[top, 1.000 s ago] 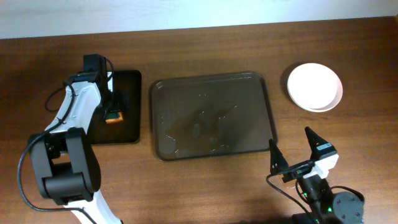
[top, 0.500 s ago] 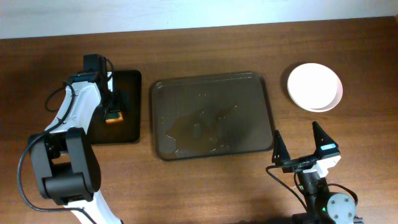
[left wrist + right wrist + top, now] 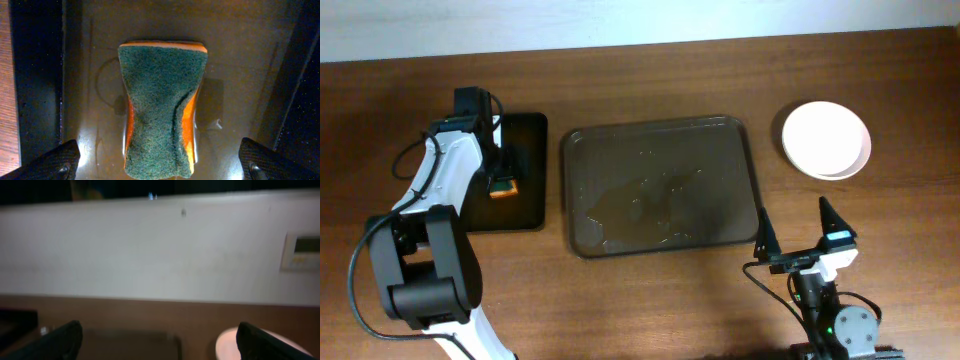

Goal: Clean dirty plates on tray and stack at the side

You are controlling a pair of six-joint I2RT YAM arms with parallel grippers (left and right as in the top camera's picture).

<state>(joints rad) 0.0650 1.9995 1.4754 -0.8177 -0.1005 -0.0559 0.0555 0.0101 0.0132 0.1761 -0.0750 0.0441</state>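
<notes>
Plates (image 3: 825,139) (white, the count in the pile not being discernible) are seen at the far right of the desk (image 3: 650,70), well apart from the tray (image 3: 660,140). The tray is set at the middle of the desk, and its dark floor is marked with wet streaks and droplets; no plate is carried on it. To its left a black dish (image 3: 525,140) is placed, and a sponge (image 3: 162,107) with a green scouring face and an orange body is laid in it, pinched in at the waist. The left tool (image 3: 160,165) is held directly above the sponge with its fingers (image 3: 50,162) spread wide to either side, nothing being gripped. The right tool (image 3: 792,212) is found at the near edge of the desk, just beside the tray's near right corner, raised and spread wide as well (nothing is held between its fingers). From the right wrist, one plate rim is glimpsed, blurred, at lower right.
</notes>
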